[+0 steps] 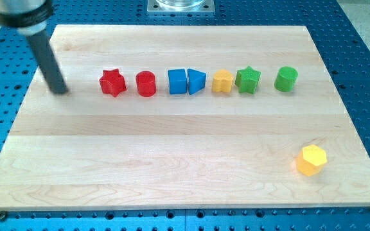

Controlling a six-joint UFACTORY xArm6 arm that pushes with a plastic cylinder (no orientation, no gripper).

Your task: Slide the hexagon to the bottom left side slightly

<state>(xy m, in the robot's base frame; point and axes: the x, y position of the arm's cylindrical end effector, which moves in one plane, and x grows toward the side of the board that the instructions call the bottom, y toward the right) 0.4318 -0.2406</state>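
The yellow hexagon (pixel 311 160) lies flat near the wooden board's (pixel 172 167) bottom right corner, one corner pointing toward the view's right; no long axis can be made out. My tip (pixel 60 91) is moving, far up and left of the hexagon, just left of the red star (pixel 112 83). The rod has no jaws and holds nothing.

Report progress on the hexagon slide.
Done: nothing visible; the yellow hexagon sits alone near the view's bottom right. In hand: my tip is moving, left of the red star, far from the hexagon. Left: cross the board and push it down-left.
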